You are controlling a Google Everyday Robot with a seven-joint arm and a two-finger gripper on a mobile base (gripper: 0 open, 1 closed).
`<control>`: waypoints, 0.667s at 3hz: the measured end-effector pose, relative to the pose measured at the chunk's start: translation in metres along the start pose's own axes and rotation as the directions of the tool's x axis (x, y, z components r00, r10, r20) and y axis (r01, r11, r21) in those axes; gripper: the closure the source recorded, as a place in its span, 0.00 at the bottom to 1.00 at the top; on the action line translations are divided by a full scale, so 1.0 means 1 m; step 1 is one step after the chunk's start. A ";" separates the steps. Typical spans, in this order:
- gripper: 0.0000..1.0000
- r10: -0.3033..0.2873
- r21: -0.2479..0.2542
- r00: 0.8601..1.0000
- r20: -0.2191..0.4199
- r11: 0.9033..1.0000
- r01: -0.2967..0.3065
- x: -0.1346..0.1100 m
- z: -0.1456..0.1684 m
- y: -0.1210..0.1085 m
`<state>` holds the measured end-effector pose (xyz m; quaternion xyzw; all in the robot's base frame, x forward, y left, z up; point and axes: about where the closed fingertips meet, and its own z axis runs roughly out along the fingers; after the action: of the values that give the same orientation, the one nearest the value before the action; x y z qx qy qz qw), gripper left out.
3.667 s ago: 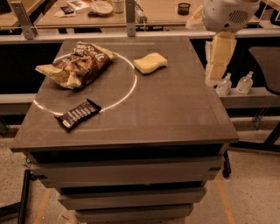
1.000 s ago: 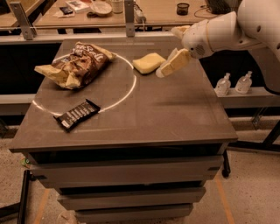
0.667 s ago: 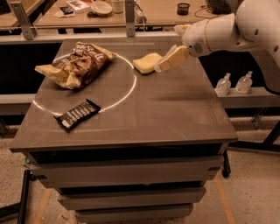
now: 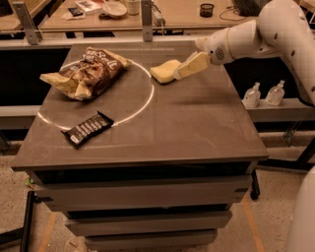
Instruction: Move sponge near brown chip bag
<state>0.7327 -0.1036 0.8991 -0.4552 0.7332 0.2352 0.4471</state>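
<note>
Jaws nearer now, at sponge (image 4: 164, 72) on dark table (image 4: 197, 128), cluttered desk (image 4: 177, 12) behind

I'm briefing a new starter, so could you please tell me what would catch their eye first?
The pale pincer reaches in from the right to the right end of the sponge, far back on the table. Left of them lies the brown chip bag, with a black candy bar nearer the front.

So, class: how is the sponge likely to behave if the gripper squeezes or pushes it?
The sponge looks soft and wavy-edged, so it will probably squash rather than resist. Being small and lying flat on the table, it should slide, not roll. The gripper, right beside it, could likely nudge it easily.
</note>
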 end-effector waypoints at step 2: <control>0.00 -0.070 -0.019 0.997 -0.031 0.997 0.069 0.009 0.023 -0.010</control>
<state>0.7501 -0.0957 0.8806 -0.4883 0.7217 0.2188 0.4390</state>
